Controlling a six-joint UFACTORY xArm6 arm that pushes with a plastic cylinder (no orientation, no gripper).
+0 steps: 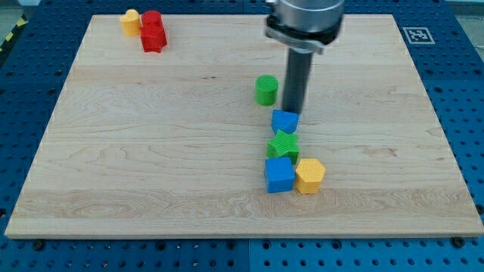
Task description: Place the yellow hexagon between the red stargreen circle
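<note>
Claw: none fitted; the rod's tip (291, 110) is resting just right of the green circle (265, 89), just above the blue block (284, 120). Yellow hexagon (309, 175) is sitting well below it; red star (153, 31) is lying far upper-left on the bench (136, 151).

On my wooden tabletop (151, 151), three blocks run in a short column towards the view's bottom, right of centre. A blue block (285, 119), roughly triangular, sits uppermost. Touching it from below is a green star (283, 143) with a ribbed top. Below that, a blue cube (279, 174) presses against the star's lower edge. Well apart from them, near the view's top-left corner, I see a small yellow block (131, 21), its shape hard to make out. A black-and-white marker (417, 35) is printed at the top-right corner. A blue perforated base (469, 113) surrounds the board.
</note>
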